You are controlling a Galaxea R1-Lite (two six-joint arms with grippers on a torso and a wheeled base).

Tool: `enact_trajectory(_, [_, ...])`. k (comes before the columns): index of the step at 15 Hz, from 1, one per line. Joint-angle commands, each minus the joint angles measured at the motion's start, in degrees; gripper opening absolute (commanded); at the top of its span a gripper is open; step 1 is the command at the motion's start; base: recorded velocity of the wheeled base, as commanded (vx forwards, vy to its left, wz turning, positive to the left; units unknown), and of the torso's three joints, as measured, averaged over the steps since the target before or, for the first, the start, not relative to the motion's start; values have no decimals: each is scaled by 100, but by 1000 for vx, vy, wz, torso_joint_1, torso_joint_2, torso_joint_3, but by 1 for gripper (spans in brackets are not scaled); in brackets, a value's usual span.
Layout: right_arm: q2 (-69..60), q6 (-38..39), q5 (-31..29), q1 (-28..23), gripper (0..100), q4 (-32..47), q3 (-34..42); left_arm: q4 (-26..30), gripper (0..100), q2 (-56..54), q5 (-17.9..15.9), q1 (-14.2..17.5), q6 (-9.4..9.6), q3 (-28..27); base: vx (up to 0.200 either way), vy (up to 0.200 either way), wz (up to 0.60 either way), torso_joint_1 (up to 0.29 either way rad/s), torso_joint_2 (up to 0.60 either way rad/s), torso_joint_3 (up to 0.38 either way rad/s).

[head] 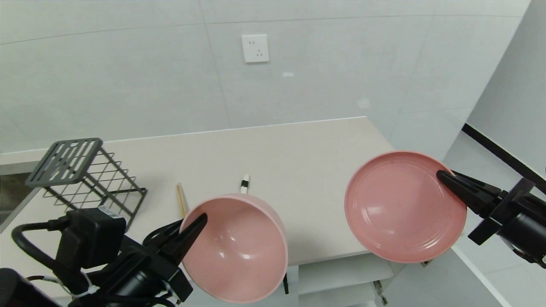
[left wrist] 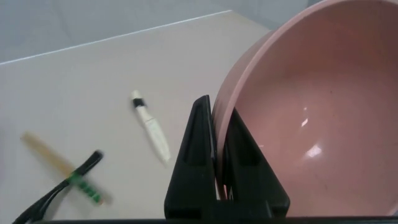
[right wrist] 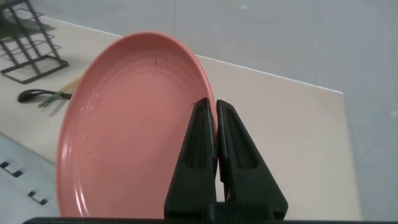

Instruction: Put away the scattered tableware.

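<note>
**Q:** What is the left gripper doing?

**A:** The left gripper (head: 199,219) is clamping the rim of a pink bowl (head: 239,251), with one finger inside the bowl and one outside. It is holding the bowl tilted in the air over the near edge of the beige table (head: 298,145), and the bowl's opening is facing the head camera.

**Q:** And the right one?

**A:** The right gripper (head: 441,174) is pinching the edge of a pink plate (head: 401,204), with its jaws closed on the rim. It is holding the plate raised and tilted by the table's right front corner.

**Q:** What is lying on the table?

**A:** A pair of wooden chopsticks (head: 182,199) and a white utensil with a black band (head: 245,183) are lying behind the bowl, near each other but apart. A dark spoon is lying across the green-marked chopsticks. A black wire rack (head: 85,175) is standing at the table's left end.
</note>
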Motion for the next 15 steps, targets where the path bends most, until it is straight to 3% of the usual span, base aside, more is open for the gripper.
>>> enact_trajectory(1, [21, -10, 3, 1, 0, 3, 1, -8, 0, 33, -1, -3, -1, 0, 0, 0, 0, 0, 0, 0])
enact_trajectory(8, [3, -19, 3, 98, 0, 3, 18, -8, 0, -99, -10, -3, 16, 0, -171, 0, 0, 1, 1, -1])
enact_trajectory(15, [3, -19, 3, 98, 0, 3, -8, -8, 0, -134, -10, -3, 16, 0, 0, 0, 0, -2, 0, 11])
